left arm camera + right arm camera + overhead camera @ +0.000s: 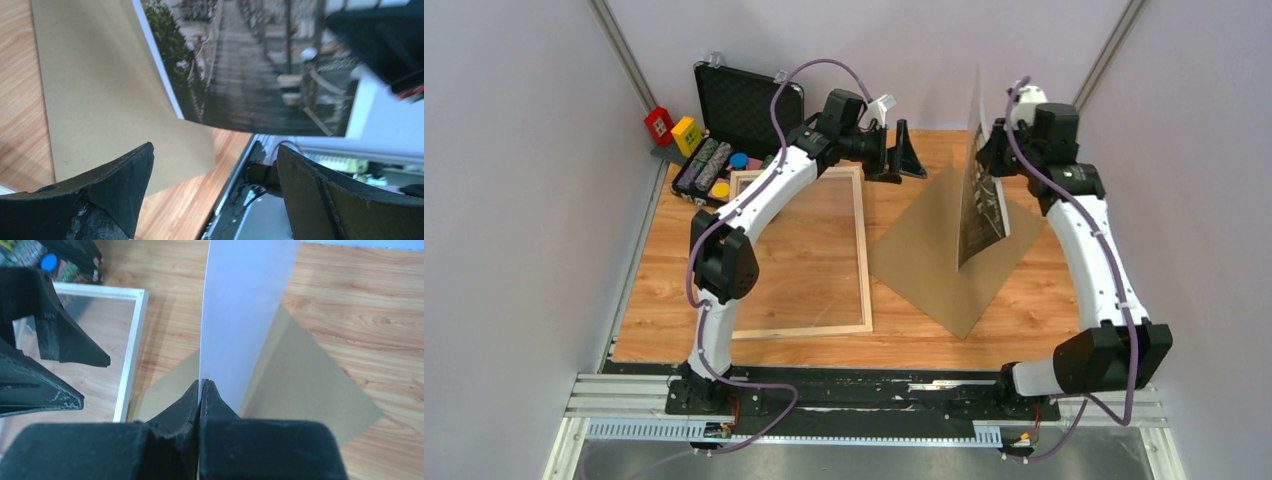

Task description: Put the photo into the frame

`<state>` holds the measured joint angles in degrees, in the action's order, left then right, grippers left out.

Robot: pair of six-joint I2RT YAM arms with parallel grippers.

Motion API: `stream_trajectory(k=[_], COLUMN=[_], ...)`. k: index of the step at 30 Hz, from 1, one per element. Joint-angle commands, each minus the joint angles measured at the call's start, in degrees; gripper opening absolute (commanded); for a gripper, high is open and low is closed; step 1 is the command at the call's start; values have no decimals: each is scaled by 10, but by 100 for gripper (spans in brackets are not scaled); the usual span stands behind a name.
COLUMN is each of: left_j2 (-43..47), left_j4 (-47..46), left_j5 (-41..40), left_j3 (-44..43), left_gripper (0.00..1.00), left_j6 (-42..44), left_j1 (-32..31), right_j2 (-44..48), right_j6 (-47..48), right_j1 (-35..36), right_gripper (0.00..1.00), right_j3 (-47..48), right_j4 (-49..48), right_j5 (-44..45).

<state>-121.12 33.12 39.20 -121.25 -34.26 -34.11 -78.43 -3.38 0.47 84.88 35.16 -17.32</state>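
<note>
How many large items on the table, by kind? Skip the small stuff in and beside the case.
photo: 1
wooden frame: 1
brown backing board: 1
black case: 1
Total: 4

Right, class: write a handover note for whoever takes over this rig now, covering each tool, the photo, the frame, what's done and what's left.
Left tool: open, empty, in the air by the frame's far right corner, pointing toward the photo.
Right tool: shut on the photo, pinching one edge and holding it upright over the board.
Frame: flat on the table, left of the board, nothing in it.
Done: photo is off the table and gripped.
Left: lay the photo flat in the frame.
</note>
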Motion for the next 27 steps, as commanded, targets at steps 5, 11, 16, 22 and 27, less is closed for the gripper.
stream_trajectory(k=[5, 11, 16, 22, 27], left_j2=[50, 90, 100, 103, 101], left_j4=[-137, -160, -189, -201, -206], left_j5=[59, 29, 36, 34, 23], left_j3=[67, 152, 211, 237, 256], left_gripper=[100, 100, 100, 100, 100], left_j6=[-221, -287, -338, -369, -379], left_j1=[62, 118, 138, 139, 138], right_j2=[-99, -177, -216, -249, -273], right_j6=[60, 43, 40, 37, 37], right_j1=[158, 213, 260, 308, 328], right_gripper=[0, 0, 0, 0, 0], right_j3=[58, 95, 116, 120, 128], right_j4=[13, 23, 32, 33, 34], right_j5=[205, 221, 229, 250, 254])
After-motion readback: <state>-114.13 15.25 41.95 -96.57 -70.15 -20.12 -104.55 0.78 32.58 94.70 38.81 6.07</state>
